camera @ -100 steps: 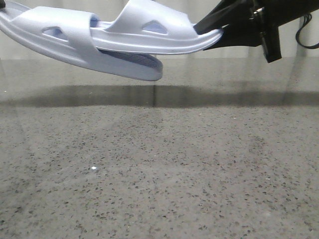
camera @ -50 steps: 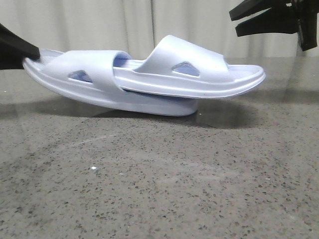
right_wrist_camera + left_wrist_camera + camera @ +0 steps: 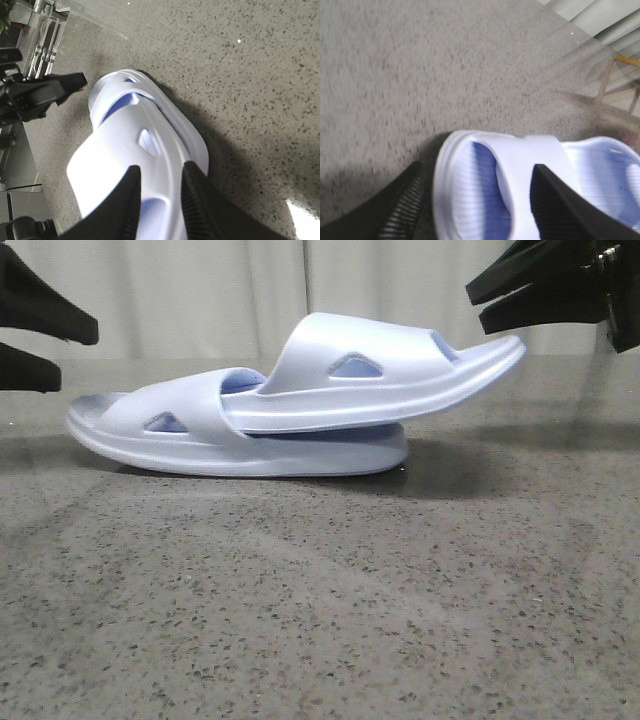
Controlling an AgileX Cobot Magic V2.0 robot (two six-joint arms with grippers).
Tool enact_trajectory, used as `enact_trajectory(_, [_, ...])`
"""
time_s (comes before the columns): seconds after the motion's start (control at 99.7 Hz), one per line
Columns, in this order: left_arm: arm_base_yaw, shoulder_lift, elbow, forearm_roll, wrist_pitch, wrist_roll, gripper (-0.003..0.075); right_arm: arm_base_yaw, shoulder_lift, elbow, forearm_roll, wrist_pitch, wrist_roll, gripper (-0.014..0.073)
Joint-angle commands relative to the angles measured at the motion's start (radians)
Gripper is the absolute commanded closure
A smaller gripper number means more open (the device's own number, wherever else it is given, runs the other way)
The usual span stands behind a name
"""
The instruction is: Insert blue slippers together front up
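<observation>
The two blue slippers lie nested on the grey table. The lower slipper [image 3: 200, 435] lies flat. The upper slipper [image 3: 400, 375] is pushed under the lower one's strap, with its free end tilted up to the right. My left gripper [image 3: 78, 358] is open, just left of the lower slipper and not touching it. In the left wrist view its fingers [image 3: 402, 205] stand either side of that slipper's end [image 3: 470, 200]. My right gripper [image 3: 475, 300] is open, just above the upper slipper's raised end. In the right wrist view the upper slipper [image 3: 115, 150] lies beyond the open gripper [image 3: 161, 169].
The speckled grey table [image 3: 320, 620] stretches in front of the slippers. A pale curtain [image 3: 200, 290] hangs behind. A wooden frame [image 3: 615, 85] stands past the table's edge in the left wrist view. Metal racks [image 3: 45, 30] stand beside it in the right wrist view.
The nested slippers came down from the air and now rest on the table. The right gripper let go first and rose. The left gripper then opened.
</observation>
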Motion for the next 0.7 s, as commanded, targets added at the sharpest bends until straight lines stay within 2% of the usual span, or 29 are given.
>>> enact_trajectory(0.0, [0.017,-0.027,-0.074,-0.009,0.059,0.01,0.0277,-0.008,-0.047,-0.034,0.051,0.127,-0.017,0.0442])
enact_trajectory(0.13, [0.051,-0.046,-0.165,0.042,0.142,0.008,0.0296,-0.032,-0.061,-0.042,0.053,0.127,-0.017,0.0456])
enact_trajectory(0.231, [0.071,-0.088,-0.219,0.08,0.162,0.008,0.0365,-0.063,-0.088,-0.042,0.053,0.119,-0.017,0.0569])
enact_trajectory(0.321, [0.078,-0.143,-0.25,0.106,0.148,0.001,0.0503,-0.081,-0.122,-0.042,0.053,0.099,-0.017,0.07])
enact_trajectory(0.421, [0.078,-0.224,-0.257,0.111,0.081,0.001,0.0704,-0.081,-0.166,-0.042,0.055,0.053,-0.015,0.0672])
enact_trajectory(0.552, [0.078,-0.331,-0.257,0.182,-0.052,0.001,0.0705,-0.055,-0.246,-0.027,0.045,-0.038,-0.015,0.0673])
enact_trajectory(0.692, [0.078,-0.445,-0.248,0.264,-0.175,0.001,0.0705,0.0,-0.371,0.03,0.012,-0.225,-0.015,0.0673])
